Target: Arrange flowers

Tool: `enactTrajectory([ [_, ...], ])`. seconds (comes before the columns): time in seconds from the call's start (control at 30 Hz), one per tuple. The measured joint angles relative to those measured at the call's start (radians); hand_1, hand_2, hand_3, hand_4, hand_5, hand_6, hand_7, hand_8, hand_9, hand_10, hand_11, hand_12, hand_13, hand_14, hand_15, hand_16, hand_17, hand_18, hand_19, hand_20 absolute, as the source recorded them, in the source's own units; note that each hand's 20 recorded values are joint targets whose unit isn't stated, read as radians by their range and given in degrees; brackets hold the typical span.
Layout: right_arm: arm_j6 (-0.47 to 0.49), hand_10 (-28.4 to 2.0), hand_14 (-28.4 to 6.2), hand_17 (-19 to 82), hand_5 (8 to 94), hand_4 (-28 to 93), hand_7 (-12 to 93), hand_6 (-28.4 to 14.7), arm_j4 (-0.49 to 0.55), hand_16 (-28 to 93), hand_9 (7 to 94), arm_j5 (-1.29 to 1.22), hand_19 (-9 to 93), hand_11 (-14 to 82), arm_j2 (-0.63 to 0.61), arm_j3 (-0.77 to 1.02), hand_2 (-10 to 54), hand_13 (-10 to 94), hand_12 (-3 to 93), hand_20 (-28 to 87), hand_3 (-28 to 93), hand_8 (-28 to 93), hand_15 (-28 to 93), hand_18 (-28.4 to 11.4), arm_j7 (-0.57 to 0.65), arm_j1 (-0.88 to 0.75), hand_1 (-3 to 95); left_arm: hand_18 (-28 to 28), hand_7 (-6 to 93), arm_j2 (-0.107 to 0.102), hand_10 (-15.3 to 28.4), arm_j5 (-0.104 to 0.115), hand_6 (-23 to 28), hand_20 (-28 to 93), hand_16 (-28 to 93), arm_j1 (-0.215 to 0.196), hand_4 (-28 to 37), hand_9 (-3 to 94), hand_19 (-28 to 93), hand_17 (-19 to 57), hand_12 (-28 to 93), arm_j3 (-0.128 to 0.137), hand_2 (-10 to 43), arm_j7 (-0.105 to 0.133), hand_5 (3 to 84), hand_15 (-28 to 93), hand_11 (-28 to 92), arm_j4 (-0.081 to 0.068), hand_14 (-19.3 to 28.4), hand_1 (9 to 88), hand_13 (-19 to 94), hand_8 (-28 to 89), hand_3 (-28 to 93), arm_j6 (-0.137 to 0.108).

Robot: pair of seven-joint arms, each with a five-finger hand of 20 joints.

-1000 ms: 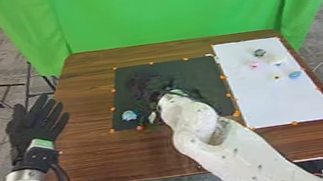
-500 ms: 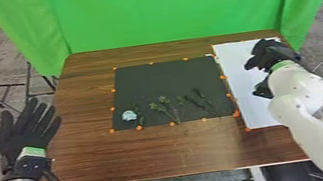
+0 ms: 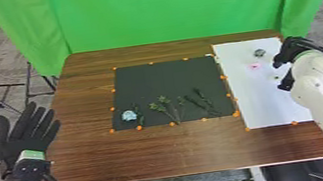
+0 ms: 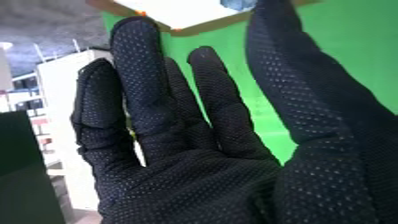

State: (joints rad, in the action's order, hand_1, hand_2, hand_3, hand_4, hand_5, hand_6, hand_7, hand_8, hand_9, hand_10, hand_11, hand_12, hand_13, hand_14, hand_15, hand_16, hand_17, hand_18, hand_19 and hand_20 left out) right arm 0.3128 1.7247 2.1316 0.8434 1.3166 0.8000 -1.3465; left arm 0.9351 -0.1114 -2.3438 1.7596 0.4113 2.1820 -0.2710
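My left hand (image 3: 22, 134) lies open at the table's left side, fingers straight, away from the flowers. Over the right edge of the white sheet (image 3: 272, 104) is my right hand (image 3: 296, 49), partly covering that side. In the right wrist view the right hand (image 4: 187, 175) has relaxed, extended fingers and holds nothing. On the sheet are a dark grey-blue flower (image 3: 260, 53), a pink one (image 3: 254, 66) and a small pale one (image 3: 276, 78). The black mat (image 3: 170, 79) bears a light blue flower (image 3: 129, 115) at its lower left, beside green stems (image 3: 166, 109) and a dark stem (image 3: 202, 100).
Small orange markers (image 3: 140, 128) line the mat and the sheet. The brown table (image 3: 175, 152) reaches to a green curtain (image 3: 174, 6) at the back. Dark tripod legs (image 3: 27, 83) stand on the floor at the left.
From over the black mat, my right hand has moved right to the white sheet, then farther to its right edge, uncovering the stems. The left hand has shifted slightly left and down.
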Motion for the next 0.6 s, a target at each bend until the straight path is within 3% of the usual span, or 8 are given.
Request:
enactTrajectory([
  [0.3,0.103,-16.3,-12.8,31,45.2,-28,15,-7.5,-0.017,27,42.6,-0.033,83,12.6,0.006,-0.011,-9.5,57,12.3,33,77,-11,59,-24.2,-0.001,-0.012,48.2,12.0,15.9,0.004,13.4,0.002,6.2,9,-8,-0.012,-28.3,27.3,27,-5.7,11,0.007,11.8,0.0,34.4,34,22,0.004,13.5,26.1,19,-10,69,-0.006],
  [0.47,0.11,-16.2,-12.9,31,44.7,-28,16,-7.4,-0.069,25,42.6,-0.083,83,13.0,0.022,-0.014,-9.5,56,12.4,33,77,-12,60,-24.1,0.003,-0.01,47.9,12.0,16.4,0.001,13.7,0.028,6.4,9,-8,-0.005,-28.3,28.1,27,-5.8,11,0.005,11.8,0.004,34.7,34,23,0.003,13.5,26.1,19,-10,69,-0.007],
  [0.6,0.113,-14.7,-10.0,31,48.9,-28,18,-5.8,-0.078,32,51.7,-0.084,84,15.6,0.025,-0.016,-9.5,59,13.6,34,73,-13,55,-23.5,0.004,-0.008,51.7,12.0,16.4,-0.002,13.8,0.032,6.6,9,-8,0.004,-28.3,28.6,27,-5.6,11,0.004,11.8,0.004,35.2,35,23,0.002,13.5,26.2,19,-11,69,-0.007],
])
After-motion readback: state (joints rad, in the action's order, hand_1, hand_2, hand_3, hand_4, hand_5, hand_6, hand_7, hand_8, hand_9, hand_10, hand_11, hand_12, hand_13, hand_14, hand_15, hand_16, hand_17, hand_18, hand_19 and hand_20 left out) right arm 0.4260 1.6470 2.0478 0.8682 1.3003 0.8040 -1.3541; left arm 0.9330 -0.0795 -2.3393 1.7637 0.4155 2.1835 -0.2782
